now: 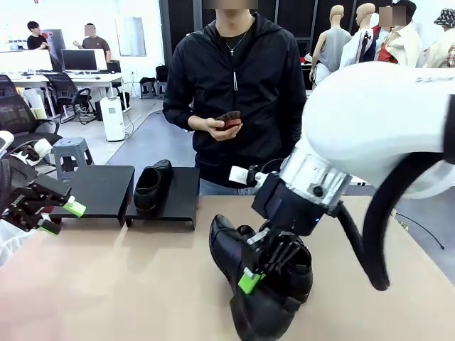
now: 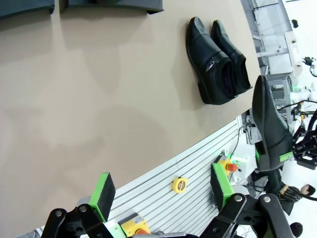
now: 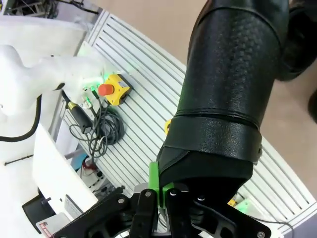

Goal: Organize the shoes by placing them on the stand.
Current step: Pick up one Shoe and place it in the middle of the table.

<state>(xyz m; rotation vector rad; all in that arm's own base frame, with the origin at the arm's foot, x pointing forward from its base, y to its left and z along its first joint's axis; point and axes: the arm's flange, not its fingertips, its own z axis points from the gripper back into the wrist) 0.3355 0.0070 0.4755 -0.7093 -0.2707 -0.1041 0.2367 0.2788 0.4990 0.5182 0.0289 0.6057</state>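
A person [image 1: 238,85] is seen at the far side of the counter [image 1: 128,277], with a small dark object [image 1: 229,121] held in one hand. The right half of the front view is blocked by the bulky white right arm [image 1: 377,121]. At the near edge of the counter, a slatted rail [image 2: 198,173] carries a yellow tape measure [image 2: 180,184] and a yellow box with a red button [image 3: 115,89]. The counter is plain tan. Desks, monitors and chairs are seen in the room behind.

The right tool [image 1: 250,280] is clamped on the heel rim of a lifted shoe [image 1: 231,259], held above the counter. Two shoes [image 2: 218,62] lie side by side on the counter just behind it. A fourth shoe [image 1: 151,186] rests on the stand [image 1: 99,188], on its right section. The left tool [image 1: 60,217] is spread wide near the stand's left section, with nothing in it.
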